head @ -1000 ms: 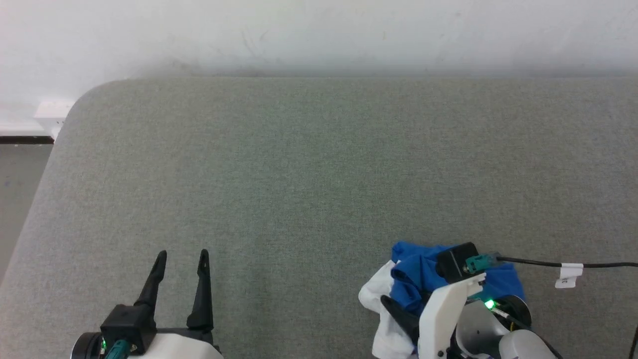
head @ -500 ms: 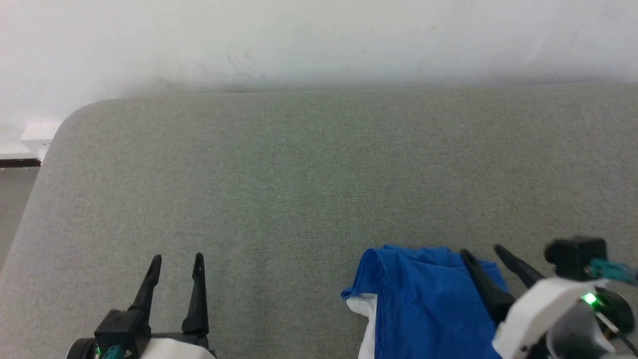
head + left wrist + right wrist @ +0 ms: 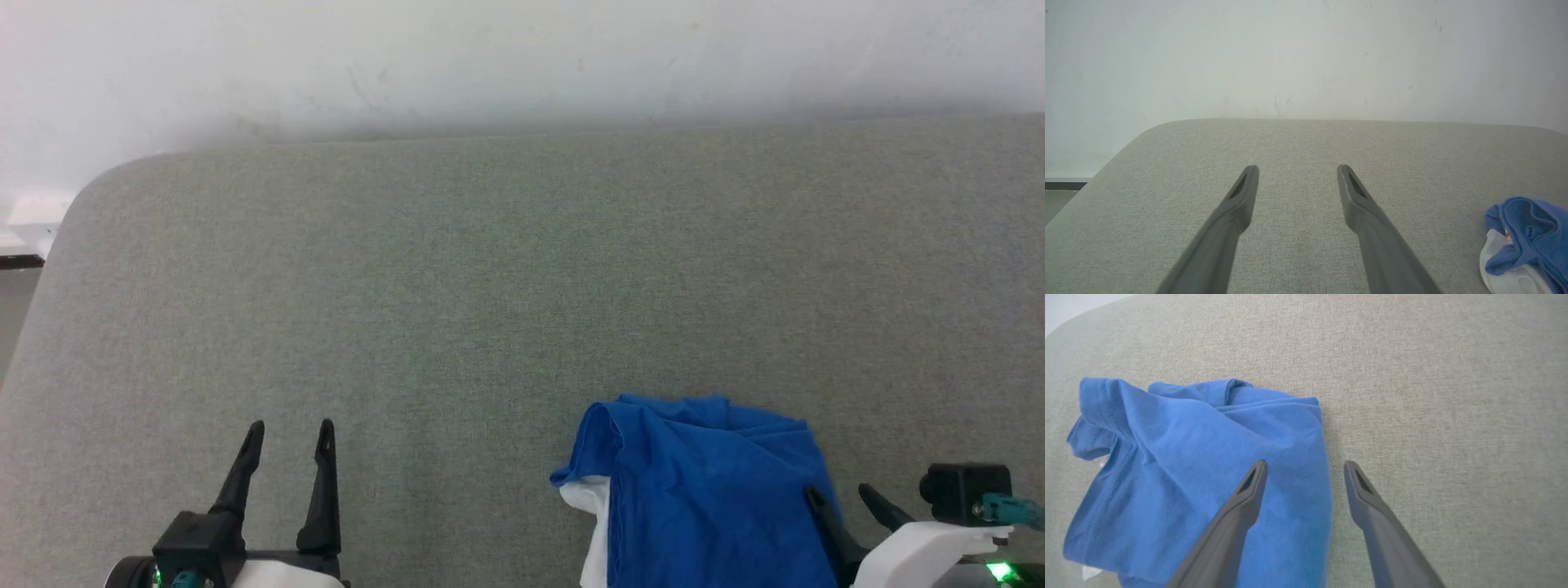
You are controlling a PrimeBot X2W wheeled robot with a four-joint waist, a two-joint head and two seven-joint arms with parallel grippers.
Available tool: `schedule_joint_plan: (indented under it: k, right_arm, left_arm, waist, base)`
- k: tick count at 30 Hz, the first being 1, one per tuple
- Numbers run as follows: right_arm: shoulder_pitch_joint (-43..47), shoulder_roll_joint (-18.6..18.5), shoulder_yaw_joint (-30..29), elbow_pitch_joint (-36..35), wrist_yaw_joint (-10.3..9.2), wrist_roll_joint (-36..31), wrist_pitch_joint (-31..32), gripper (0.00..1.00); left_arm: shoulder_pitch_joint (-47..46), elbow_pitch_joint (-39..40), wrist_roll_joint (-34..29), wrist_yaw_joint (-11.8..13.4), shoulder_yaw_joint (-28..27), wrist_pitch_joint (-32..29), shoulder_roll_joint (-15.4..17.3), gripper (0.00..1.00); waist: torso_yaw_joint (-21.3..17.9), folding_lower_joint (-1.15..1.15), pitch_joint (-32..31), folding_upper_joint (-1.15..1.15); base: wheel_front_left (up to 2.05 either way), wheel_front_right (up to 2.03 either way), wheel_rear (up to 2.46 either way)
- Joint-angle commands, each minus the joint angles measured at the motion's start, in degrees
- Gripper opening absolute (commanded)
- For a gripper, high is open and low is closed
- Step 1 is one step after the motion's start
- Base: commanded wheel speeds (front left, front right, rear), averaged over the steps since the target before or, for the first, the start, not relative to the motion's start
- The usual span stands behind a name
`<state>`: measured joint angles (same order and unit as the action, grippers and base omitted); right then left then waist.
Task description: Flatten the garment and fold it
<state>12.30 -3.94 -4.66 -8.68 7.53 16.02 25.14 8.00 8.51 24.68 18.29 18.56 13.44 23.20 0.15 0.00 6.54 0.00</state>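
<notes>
Blue cloth, bunched in a heap: the garment (image 3: 702,490) sits at the near right of the grey fabric worktop (image 3: 490,286), a long way from flat. The right end effector (image 3: 837,490) hangs at its right edge, fingers spread wide and gripping nothing. From there, I'd judge, it can pick a hem and draw it outward. The left end effector (image 3: 291,425) sits at the near left, well apart from the cloth, also spread and empty, likely leaving room for the spreading.

The right wrist view gives what the head view can't. One finger is over blue and the other over bare worktop, straddling the edge, with stitched hems showing. The left wrist view adds white fabric and a speck of red tucked under the blue. Which side faces up, I can't tell.
</notes>
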Motion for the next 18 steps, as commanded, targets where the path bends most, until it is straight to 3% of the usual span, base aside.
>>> schedule_joint_plan:
  k: [1, 15, 17, 18]
  right_arm:
    - [-1.5, 0.2, -0.2, 1.8, -0.04, 0.1, -0.7, 1.0]
    - [-9.1, 0.3, 1.4, 16.4, -0.04, 4.3, 1.5, 1.0]
    - [-9.5, 0.3, 2.0, 17.4, -0.04, 5.4, 2.7, 0.21]
    - [-9.7, 0.3, 2.0, 17.5, -0.04, 5.7, 3.0, 0.0]
  left_arm:
    - [-1.1, 0.3, -0.4, 0.0, 0.3, -0.3, 0.3, 1.0]
    - [-3.9, 1.0, -0.9, -0.1, 1.1, -1.5, 0.7, 1.0]
    - [-4.2, 1.1, -1.0, -0.2, 1.3, -1.7, 0.7, 1.0]
    - [-4.4, 1.2, -1.0, -0.2, 1.3, -1.7, 0.7, 1.0]
  waist:
    - [0.7, 0.0, 0.7, 0.0]
    - [2.7, 0.0, 2.8, 0.0]
    - [2.7, 0.0, 2.7, 0.0]
    - [2.6, 0.0, 2.6, 0.0]
  base:
    - [0.0, 0.0, 0.0]
    - [0.0, 0.0, 0.0]
    - [0.0, 0.0, 0.0]
    - [0.0, 0.0, 0.0]
